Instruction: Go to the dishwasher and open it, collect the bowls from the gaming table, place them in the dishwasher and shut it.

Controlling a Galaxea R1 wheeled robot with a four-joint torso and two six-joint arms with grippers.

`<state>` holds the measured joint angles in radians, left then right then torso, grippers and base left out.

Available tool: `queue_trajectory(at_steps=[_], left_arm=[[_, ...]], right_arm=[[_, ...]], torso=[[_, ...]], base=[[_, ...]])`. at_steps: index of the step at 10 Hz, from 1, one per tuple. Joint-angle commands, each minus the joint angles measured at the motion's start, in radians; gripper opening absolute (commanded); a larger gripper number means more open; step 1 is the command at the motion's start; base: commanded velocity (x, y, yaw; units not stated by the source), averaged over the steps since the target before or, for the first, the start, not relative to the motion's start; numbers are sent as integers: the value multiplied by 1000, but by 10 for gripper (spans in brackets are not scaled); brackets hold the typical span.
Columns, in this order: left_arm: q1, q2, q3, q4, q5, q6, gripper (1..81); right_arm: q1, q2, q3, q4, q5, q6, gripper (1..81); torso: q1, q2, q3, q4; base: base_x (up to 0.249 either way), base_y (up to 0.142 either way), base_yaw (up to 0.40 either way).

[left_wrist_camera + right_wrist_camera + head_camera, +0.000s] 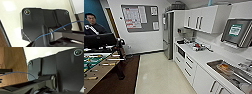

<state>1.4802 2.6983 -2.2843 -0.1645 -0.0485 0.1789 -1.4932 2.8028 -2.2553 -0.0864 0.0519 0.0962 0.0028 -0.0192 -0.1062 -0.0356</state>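
The robot is facing a kitchenette, with a white counter surface (201, 56) running along the right and a foosball table (95, 67) sitting at the left. A person (92, 25) is standing behind that table. Judging from this, the task is looking barely begun: the dishwasher cannot be picked out among the fronts under the counter, and no bowls are being carried. A tall steel fridge (167, 35) is standing at the far end. Whether either hand is open or closed cannot be told from the wrist views.
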Motion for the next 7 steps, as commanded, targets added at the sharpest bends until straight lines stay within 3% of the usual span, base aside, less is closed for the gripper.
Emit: queue_trajectory(at_steps=[1,7], left_arm=[[-36,-30,11,-7,61,-3,811],[-36,-30,6,-6,61,-3,811]], right_arm=[[46,-7,10,-16,-55,-7,811],[46,-3,8,-35,-58,-12,811]], torso=[[0,0,0,0],[0,0,0,0]], base=[[0,0,302],[0,0,302]])
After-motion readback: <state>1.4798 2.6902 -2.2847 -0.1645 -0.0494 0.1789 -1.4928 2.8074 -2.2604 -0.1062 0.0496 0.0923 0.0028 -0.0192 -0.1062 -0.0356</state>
